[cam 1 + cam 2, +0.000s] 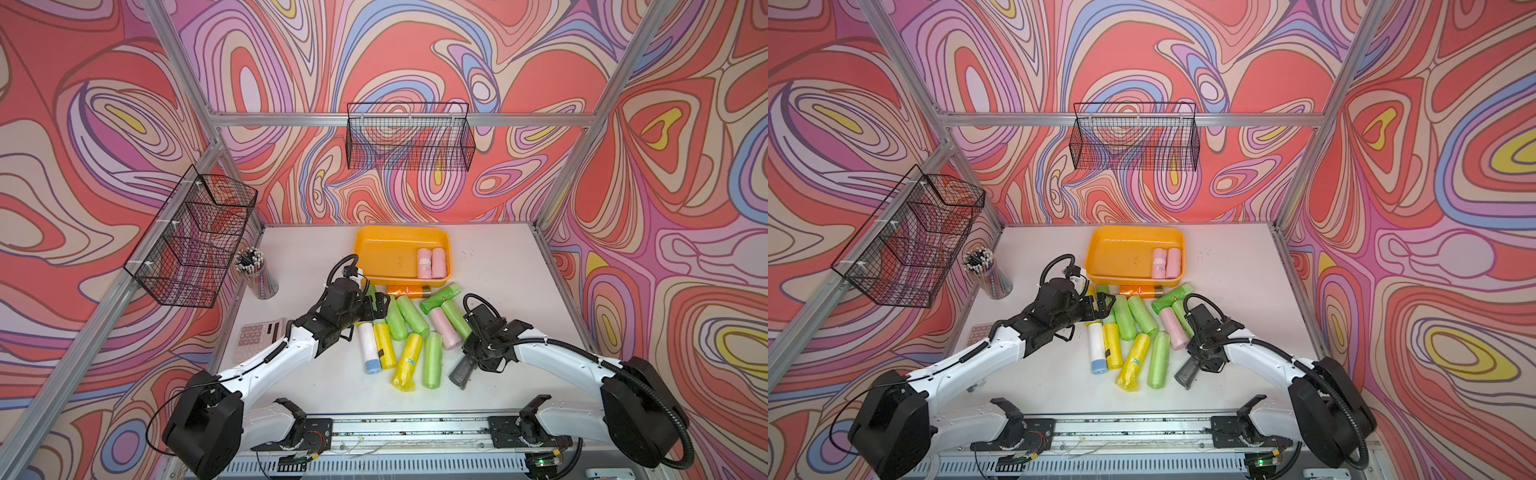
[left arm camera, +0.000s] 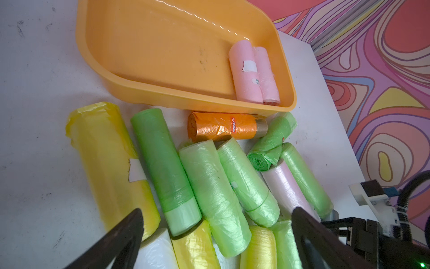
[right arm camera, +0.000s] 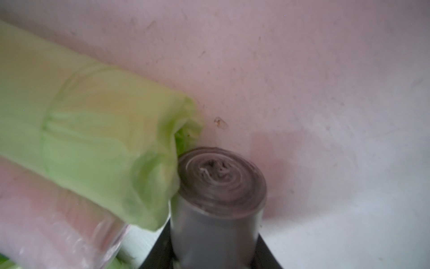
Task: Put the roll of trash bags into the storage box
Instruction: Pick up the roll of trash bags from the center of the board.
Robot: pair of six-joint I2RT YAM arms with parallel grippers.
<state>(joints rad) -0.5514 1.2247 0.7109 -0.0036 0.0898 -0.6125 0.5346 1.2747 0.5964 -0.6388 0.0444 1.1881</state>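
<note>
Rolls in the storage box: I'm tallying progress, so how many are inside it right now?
2. The outer pink roll lies by the storage box's end wall; the inner pink roll lies alongside it. None looks hidden.

Glossy smooth plastic storage box [image 2: 162, 51] (lightly scuffed)

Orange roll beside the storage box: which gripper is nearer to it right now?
Left. The left gripper, open, hovers close beside the orange roll; the right gripper, closed on a grey roll, sits across the pile, farther off.
</note>
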